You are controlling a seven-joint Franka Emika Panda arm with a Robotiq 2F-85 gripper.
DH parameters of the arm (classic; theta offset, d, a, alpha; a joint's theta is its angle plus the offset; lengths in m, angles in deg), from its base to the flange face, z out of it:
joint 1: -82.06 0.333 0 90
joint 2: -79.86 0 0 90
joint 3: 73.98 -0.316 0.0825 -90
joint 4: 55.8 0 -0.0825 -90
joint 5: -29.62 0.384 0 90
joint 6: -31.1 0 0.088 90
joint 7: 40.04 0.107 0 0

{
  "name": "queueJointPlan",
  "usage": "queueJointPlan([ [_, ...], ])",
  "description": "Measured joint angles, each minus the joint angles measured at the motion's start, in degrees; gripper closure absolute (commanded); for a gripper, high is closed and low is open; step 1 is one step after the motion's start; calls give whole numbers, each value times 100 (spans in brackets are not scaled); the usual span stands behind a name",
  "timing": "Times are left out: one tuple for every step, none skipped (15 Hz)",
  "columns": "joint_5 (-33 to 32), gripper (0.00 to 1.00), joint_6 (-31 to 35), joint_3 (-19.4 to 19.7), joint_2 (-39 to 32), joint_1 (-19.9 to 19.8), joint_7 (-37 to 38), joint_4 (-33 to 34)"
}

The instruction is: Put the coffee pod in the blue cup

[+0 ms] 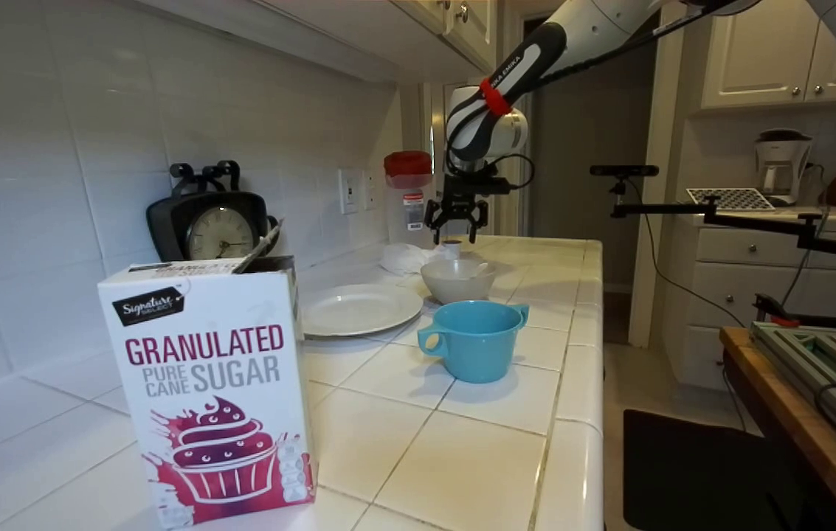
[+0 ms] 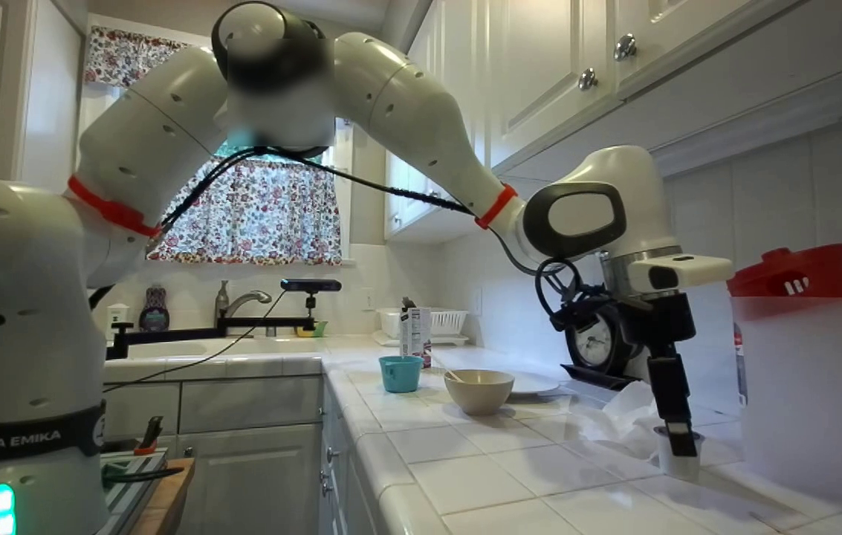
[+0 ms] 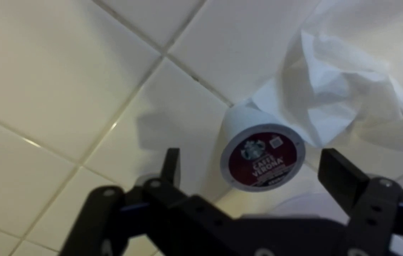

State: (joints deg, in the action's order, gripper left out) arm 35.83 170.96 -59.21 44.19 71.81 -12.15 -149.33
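Note:
The coffee pod [image 3: 262,156] stands upright on the white tile counter, its dark red printed lid facing up in the wrist view. It also shows in both exterior views [image 1: 451,251] [image 2: 676,467], whitish and small. My gripper [image 3: 251,158] is open, one finger on each side of the pod with gaps between. In the exterior views the gripper [image 1: 454,234] [image 2: 682,443] points down just over the pod, and a finger partly hides the pod's top. The blue cup [image 1: 480,345] stands upright on the counter, away from the gripper; it shows in both exterior views [image 2: 400,374].
Crumpled white paper [image 3: 361,81] touches or nearly touches the pod. A tall container with a red lid [image 2: 811,371] stands close to the gripper. A pale bowl [image 1: 454,284] with a utensil stands between pod and cup. A white plate [image 1: 362,306], sugar box [image 1: 211,398] and clock [image 1: 218,232] are along the wall side.

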Motion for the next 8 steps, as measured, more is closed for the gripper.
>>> queueJointPlan([
  [0, 26, -23, -8, -28, 0, 8, 32],
  [7, 34, -62, -15, -51, 0, 10, 64],
  [10, 42, -104, -17, -70, 0, 13, 98],
  [12, 51, -134, -17, -92, -1, 15, 136],
  [12, 58, -148, -17, -105, -3, 17, 161],
  [13, 65, -157, -17, -114, -7, 18, 183],
  [13, 71, -163, -17, -118, -11, 19, 200],
  [13, 71, -167, -17, -118, -19, 20, 209],
])
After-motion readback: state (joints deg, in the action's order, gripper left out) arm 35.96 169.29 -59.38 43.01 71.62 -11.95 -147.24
